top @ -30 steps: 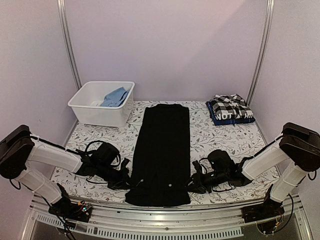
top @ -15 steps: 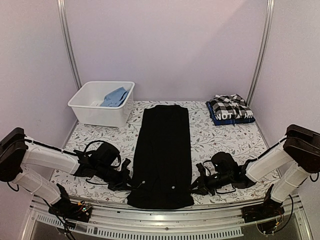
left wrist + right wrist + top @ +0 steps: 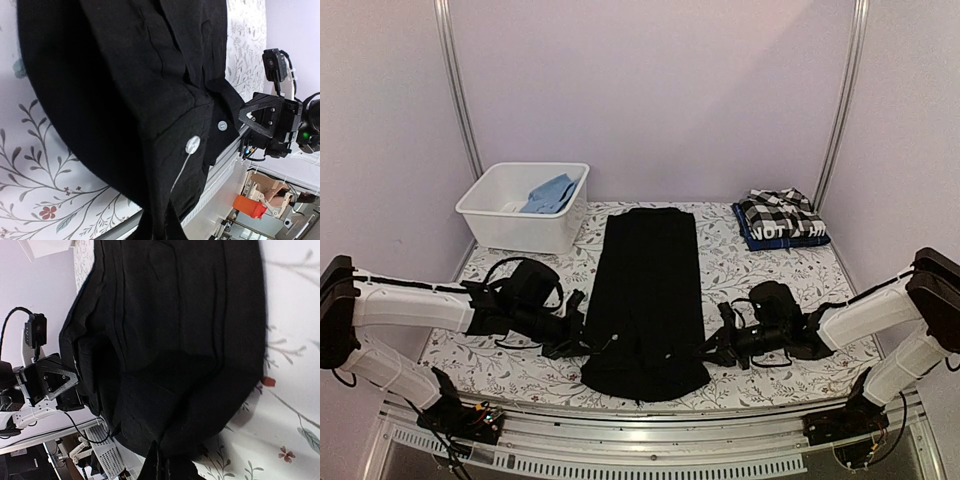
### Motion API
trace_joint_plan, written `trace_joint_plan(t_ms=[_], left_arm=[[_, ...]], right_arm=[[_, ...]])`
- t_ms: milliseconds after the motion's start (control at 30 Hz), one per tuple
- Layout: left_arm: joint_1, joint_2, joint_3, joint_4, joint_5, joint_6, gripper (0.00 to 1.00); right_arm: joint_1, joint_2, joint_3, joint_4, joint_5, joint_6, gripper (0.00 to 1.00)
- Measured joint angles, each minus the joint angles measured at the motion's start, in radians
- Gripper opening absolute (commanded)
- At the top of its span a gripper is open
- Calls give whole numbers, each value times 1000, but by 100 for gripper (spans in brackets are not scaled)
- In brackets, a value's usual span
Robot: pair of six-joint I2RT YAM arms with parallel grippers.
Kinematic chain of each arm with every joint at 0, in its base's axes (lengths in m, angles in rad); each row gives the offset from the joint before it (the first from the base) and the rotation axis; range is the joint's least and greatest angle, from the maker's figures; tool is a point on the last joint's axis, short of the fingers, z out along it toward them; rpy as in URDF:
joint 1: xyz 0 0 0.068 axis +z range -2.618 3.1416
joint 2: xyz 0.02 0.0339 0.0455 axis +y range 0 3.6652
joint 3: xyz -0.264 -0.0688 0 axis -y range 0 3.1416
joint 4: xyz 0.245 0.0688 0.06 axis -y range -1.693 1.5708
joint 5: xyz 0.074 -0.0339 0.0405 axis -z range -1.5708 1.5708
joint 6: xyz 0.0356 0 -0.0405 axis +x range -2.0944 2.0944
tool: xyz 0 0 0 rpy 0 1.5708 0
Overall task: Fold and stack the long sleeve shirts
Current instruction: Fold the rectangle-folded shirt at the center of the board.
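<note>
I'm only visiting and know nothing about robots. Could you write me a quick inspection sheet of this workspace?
Surface: floral table cover, lying flat.
Job's things: black shirt laid lengthwise mid-table, near hem bunched; checked shirt folded on the lettered shirt, far right corner.
Clutter: white bin far left, blue cloth inside.
Grippers: left gripper and right gripper each shut on a near corner of the black shirt.
Cables: black cable loop at the left wrist; thin wires by the right base.
Surroundings: pale walls, metal poles.
</note>
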State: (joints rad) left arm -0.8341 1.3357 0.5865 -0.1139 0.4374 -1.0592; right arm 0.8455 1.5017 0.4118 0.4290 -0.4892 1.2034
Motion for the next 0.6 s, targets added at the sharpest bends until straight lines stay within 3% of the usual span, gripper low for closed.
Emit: trace_joint_plan(t_ms=[367,600], left_arm=[[111,62,82,4,28,0,0],[69,10,-59,18,55,-35,0]], right_arm=[[-81,88,166,-5,-22,-35,0],[-67,83,109,-5,-43,-40,0]])
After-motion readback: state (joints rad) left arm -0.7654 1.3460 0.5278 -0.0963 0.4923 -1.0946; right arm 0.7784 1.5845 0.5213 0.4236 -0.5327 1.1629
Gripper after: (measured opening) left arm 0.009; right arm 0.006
